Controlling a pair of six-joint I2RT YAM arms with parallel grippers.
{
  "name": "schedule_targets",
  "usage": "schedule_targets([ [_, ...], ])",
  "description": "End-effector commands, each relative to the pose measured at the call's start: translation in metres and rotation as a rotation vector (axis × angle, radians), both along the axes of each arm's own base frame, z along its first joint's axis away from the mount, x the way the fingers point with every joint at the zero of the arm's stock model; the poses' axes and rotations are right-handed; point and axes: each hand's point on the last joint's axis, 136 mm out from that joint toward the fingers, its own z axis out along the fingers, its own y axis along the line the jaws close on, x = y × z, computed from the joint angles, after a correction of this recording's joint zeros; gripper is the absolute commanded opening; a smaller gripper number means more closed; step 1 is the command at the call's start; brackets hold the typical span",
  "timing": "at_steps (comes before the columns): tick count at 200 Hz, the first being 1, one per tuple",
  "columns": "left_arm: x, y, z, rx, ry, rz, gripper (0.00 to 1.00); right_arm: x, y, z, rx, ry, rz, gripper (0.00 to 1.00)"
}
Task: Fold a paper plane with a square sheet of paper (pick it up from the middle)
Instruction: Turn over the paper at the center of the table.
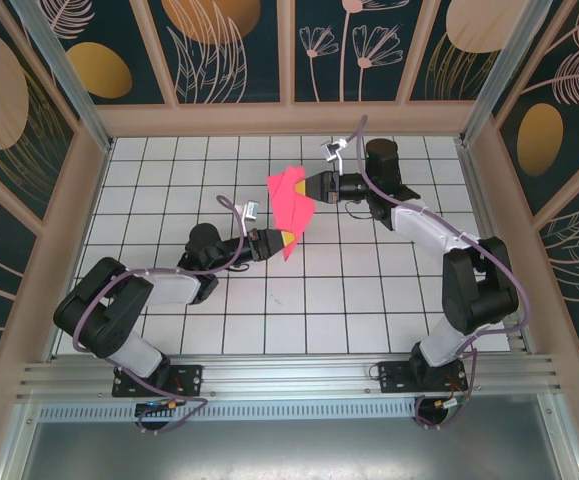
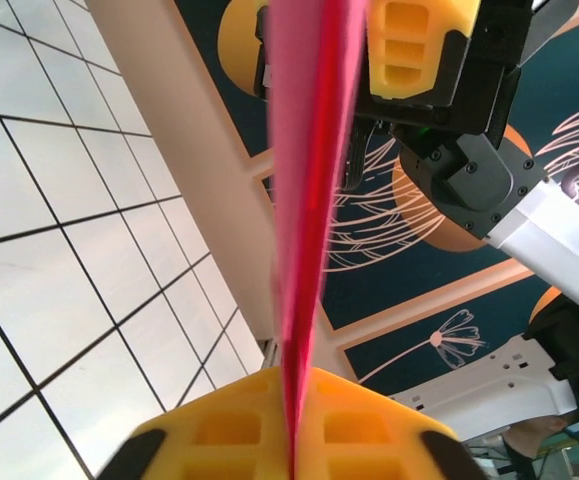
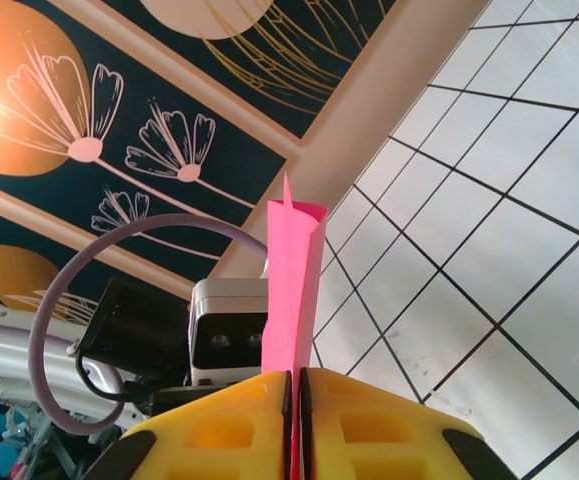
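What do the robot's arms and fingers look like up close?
The left arm and right arm are each chunky black joints linked by white tubes, bolted on black base plates. A greyish-purple cable runs along each. The fingers are bright yellow blocks with rectangular recesses, black at the outer corners.

Sheet of paper (image 1: 292, 198): magenta-pink, plain, folded into layers, irregular shape w/ pointed near tip. Held up off the tiled tabletop, approx. mid-scene, a bit far of centre. Right side pinched in right hand (image 1: 314, 187), near tip pinched in left hand (image 1: 286, 239). From both wrists it's edge-on: thin doubled strip, small peak at one end.
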Motion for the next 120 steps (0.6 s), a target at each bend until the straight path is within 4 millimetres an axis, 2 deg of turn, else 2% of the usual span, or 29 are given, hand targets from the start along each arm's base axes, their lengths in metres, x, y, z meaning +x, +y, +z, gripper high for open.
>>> schedule_targets([
  [1, 0.002, 0.003, 0.016, -0.013, -0.067, 0.017, 0.0, 0.007, 0.0, 0.012, 0.002, -0.051, -0.01, 0.17],
  [28, 0.003, 0.004, 0.023, -0.017, -0.087, 0.028, 0.0, 0.014, -0.007, 0.011, -0.026, -0.034, -0.065, 0.31],
  [58, 0.005, 0.003, 0.027, -0.012, -0.101, 0.036, 0.0, 0.018, -0.026, 0.008, -0.04, -0.002, -0.164, 0.44],
  [82, 0.009, 0.002, 0.031, -0.02, -0.1, 0.04, 0.0, -0.001, -0.028, 0.006, -0.021, 0.013, -0.13, 0.54],
  [120, 0.009, 0.001, 0.034, -0.044, -0.086, 0.034, 0.0, -0.023, -0.023, 0.001, -0.007, -0.001, -0.091, 0.57],
])
